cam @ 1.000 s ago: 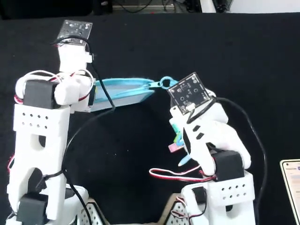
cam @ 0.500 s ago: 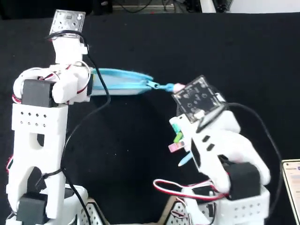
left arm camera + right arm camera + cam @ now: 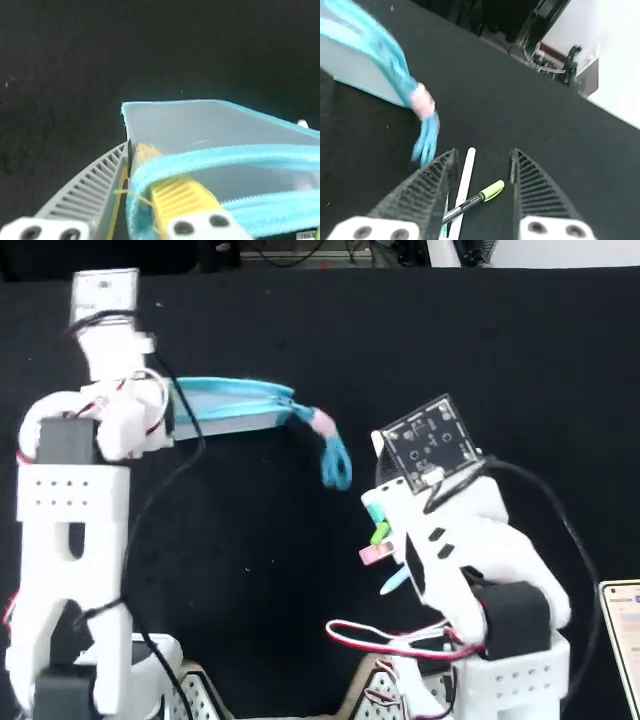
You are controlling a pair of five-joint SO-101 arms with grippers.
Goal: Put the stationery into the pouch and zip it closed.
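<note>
My left gripper (image 3: 137, 155) is shut on one end of the light-blue pouch (image 3: 215, 130) and holds it off the black table. From above, the pouch (image 3: 230, 405) sticks out rightward from the left gripper (image 3: 180, 420). A pink bead (image 3: 322, 423) and a blue loop (image 3: 337, 465) dangle from its far end. My right gripper (image 3: 482, 155) is open with nothing in it, a short way from the loop (image 3: 426, 137). Below it lie a white pen (image 3: 462, 182) and a green-capped marker (image 3: 480, 196). More stationery (image 3: 380, 540) lies partly under the right arm.
The table is covered with a black cloth (image 3: 500, 360). A phone with a lit screen lies at the right edge. Cables and equipment (image 3: 555, 55) stand beyond the table's far edge.
The right gripper let go of the zipper pull and drew back; the loop, taut half a second ago, now hangs loose. The left arm has carried the pouch leftward.
</note>
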